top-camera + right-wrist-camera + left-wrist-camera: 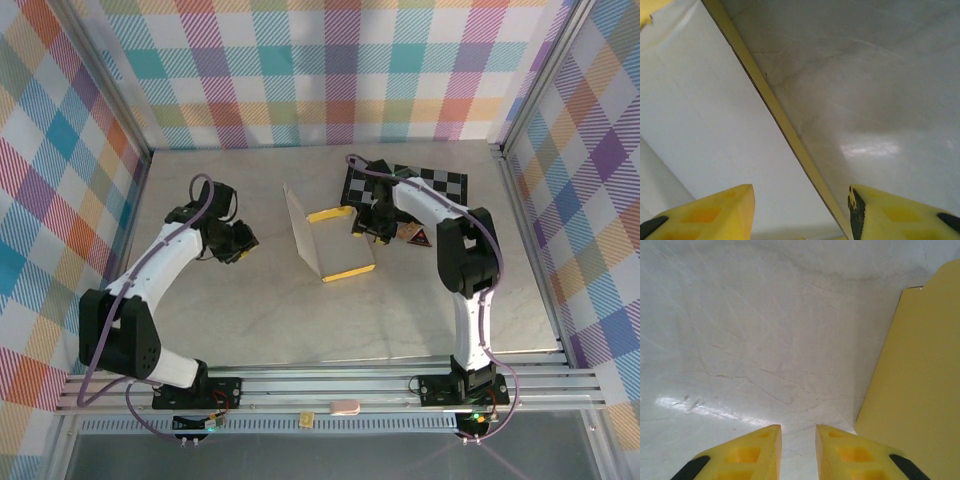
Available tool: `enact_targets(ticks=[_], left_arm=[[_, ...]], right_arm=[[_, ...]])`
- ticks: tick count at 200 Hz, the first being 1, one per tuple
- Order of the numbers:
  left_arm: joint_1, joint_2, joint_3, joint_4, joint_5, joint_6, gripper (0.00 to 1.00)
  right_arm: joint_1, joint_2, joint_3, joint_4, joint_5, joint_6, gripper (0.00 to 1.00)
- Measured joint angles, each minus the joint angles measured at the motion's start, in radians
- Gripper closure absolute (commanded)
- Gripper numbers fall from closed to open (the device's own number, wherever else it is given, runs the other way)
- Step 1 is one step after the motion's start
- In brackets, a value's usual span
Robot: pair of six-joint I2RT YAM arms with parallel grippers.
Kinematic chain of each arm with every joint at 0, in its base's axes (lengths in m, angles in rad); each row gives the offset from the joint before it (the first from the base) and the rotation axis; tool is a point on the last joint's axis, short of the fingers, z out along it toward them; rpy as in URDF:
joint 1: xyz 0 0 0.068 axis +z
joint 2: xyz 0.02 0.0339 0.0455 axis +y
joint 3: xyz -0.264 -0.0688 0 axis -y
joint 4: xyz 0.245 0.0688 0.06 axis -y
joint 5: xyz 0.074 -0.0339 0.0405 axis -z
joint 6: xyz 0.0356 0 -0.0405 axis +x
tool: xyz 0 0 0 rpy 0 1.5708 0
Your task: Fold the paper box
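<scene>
The paper box (335, 248) sits mid-table, partly folded: a tall panel stands up on its left, low yellow flaps rise at its far and near sides, and the inside is white. My left gripper (243, 242) hovers left of the tall panel. In the left wrist view its fingers (798, 427) stand a narrow gap apart with bare table between them, and the box's yellow panel (920, 380) is to the right. My right gripper (372, 225) is at the box's right side, open. Its fingers (801, 189) straddle the box's thin yellow edge (775, 110), which runs close to the right finger.
A black-and-white checkered board (430, 183) lies at the back right, behind the right arm. A small dark object (413, 235) rests beside that arm. Plaid walls (60, 170) enclose the marble table (300, 320) on three sides.
</scene>
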Motion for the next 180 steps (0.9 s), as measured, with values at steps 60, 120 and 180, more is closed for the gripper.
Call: enact_targets(ticks=[60,120,180], left_arm=[[-0.013,0.245,-0.021,0.208,0.086,-0.092,0.80],[-0.080,0.412,0.068,0.323,0.123,-0.139,0.81],[-0.087,0.443,0.077,0.390,0.154,-0.157,0.84]], right_arm=[[0.000,0.072,0.103,-0.006,-0.012,-0.121,0.61],[0.034,0.098,0.110,-0.011,-0.023,-0.150,0.71],[0.105,0.098,0.112,-0.011,-0.032,-0.119,0.76]])
